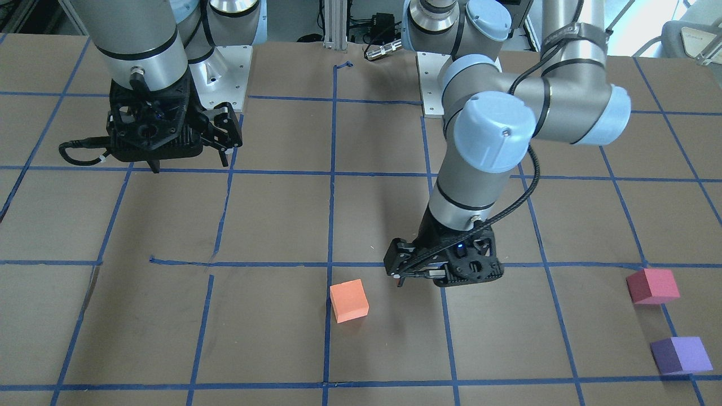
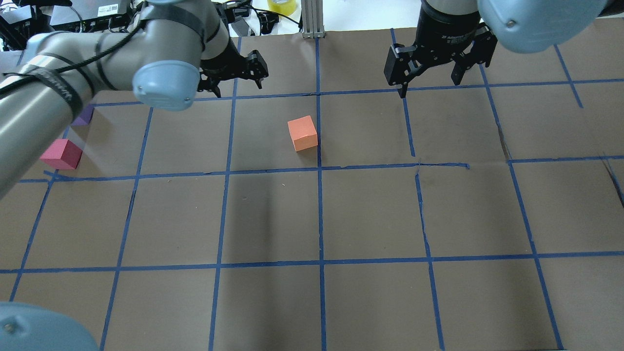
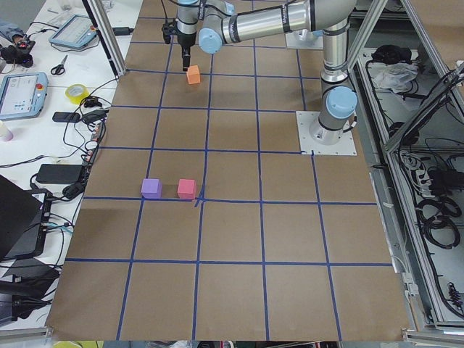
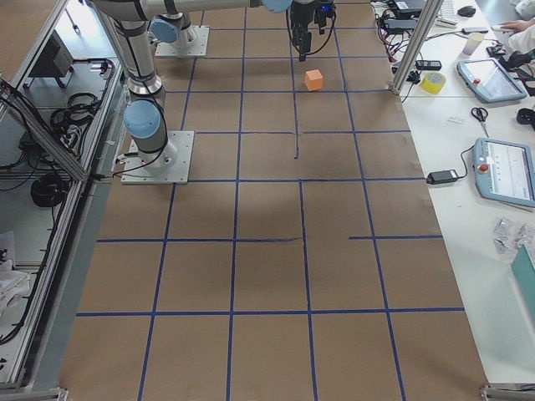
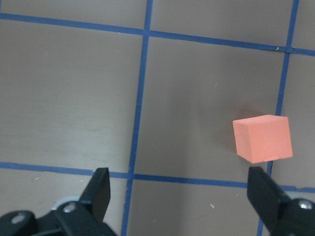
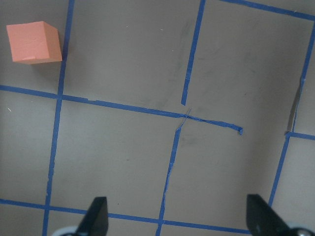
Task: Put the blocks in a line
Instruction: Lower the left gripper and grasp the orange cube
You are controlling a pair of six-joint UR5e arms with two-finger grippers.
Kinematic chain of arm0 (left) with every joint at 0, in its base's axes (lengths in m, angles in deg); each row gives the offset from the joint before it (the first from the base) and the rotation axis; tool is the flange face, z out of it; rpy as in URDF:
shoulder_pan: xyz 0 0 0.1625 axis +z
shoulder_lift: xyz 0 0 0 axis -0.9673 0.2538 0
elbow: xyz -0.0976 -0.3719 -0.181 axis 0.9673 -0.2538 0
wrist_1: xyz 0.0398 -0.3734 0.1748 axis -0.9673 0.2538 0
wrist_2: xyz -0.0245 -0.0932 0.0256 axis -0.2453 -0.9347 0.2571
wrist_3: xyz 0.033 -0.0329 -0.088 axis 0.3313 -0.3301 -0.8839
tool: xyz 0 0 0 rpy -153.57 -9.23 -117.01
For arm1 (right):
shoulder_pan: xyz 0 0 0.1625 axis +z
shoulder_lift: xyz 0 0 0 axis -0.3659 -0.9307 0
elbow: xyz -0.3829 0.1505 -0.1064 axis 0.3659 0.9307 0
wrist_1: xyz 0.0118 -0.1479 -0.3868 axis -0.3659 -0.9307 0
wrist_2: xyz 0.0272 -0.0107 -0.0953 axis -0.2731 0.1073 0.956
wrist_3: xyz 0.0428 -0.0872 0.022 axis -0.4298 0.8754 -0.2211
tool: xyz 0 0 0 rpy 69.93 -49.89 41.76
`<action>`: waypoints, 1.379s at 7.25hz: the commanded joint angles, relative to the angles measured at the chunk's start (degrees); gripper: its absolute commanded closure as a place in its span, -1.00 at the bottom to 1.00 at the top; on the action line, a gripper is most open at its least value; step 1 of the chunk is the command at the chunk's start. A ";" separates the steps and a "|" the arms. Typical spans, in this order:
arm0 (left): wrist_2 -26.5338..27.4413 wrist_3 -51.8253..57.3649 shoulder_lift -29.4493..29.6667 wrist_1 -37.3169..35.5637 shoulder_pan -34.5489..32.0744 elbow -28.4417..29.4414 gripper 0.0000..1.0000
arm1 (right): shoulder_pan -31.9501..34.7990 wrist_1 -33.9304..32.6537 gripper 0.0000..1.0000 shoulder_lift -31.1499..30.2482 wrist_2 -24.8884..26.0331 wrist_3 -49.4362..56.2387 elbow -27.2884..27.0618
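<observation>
On your overhead view, purple block (image 2: 84, 116) and pinkish-red block (image 2: 62, 154) close together at the surface's (image 2: 370, 214) left edge; left hand (image 2: 236, 87) spread wide, empty, near the central orange block (image 2: 303, 133); right hand (image 2: 430, 83) likewise released, well apart.

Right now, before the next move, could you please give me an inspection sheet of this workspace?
Surface: brown table, blue tape grid, some strips torn.
Job's things: orange block near the centre; pinkish-red block and purple block close together, at the robot's left end; no line yet.
Clutter: nothing seen.
End effectors: left end effector open, empty, beside the orange block; right end effector open, empty.
Cables: black cable along the left arm; loop at the right wrist.
Surroundings: side bench with teach pendant, tape roll, scissors.
</observation>
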 commanded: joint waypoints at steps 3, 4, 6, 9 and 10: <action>3.17 -17.35 11.38 -2.58 -8.20 5.67 -1.00 | -3.18 2.22 -1.00 -5.36 -2.01 0.98 -6.52; 3.17 -17.82 12.62 -2.67 -8.73 5.68 -1.00 | -3.27 0.21 -1.00 -5.64 -1.93 1.24 -7.33; 3.09 -17.83 14.73 -2.67 -8.83 5.68 -1.00 | -3.71 -1.47 -1.00 -5.73 -1.93 0.89 -6.63; 2.30 -17.04 16.93 -2.41 -8.83 5.50 -1.00 | -3.62 -0.34 -1.00 -8.97 -0.97 -1.39 -7.59; 2.29 -16.25 17.20 -2.23 -8.83 5.50 -1.00 | -3.54 -0.07 -1.00 -10.20 -1.48 -1.48 -7.60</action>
